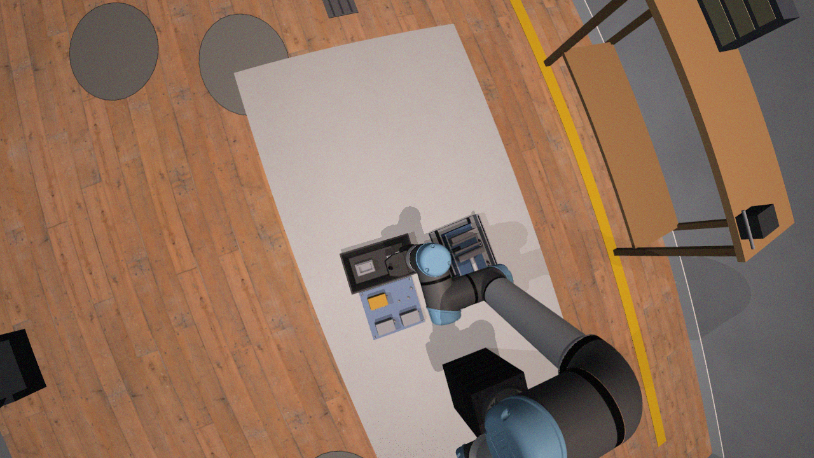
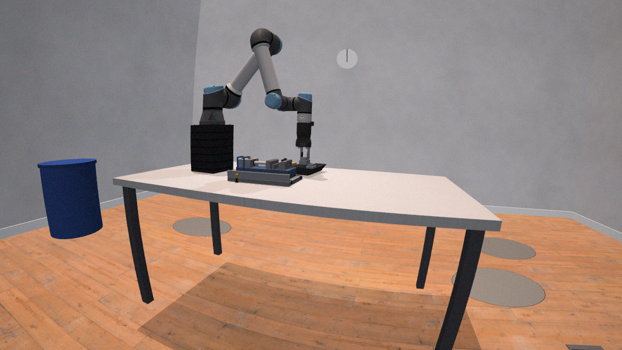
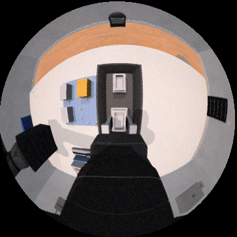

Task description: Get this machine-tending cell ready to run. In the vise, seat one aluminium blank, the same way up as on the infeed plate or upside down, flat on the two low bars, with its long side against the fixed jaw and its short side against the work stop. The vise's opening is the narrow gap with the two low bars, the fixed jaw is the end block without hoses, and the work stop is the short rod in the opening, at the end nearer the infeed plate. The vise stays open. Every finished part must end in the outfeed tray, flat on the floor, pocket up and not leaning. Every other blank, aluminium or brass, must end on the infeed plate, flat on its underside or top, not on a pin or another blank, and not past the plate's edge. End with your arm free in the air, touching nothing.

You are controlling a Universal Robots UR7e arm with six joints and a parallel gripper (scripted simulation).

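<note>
Part (image 3: 118, 119), clamped across its short width in my gripper (image 3: 119, 120) low over the tray (image 3: 102, 99), should be stiff, smooth metal, likely slippery, so I grip its flat sides squarely.

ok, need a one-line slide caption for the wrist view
Gripper shut on a finished part, pocket up, low over the outfeed tray where a second finished part already lies flat.

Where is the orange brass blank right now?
The orange brass blank lies on the light blue infeed plate, in the corner nearest the dark outfeed tray. In the top view, two grey aluminium blanks sit just below it.
</note>
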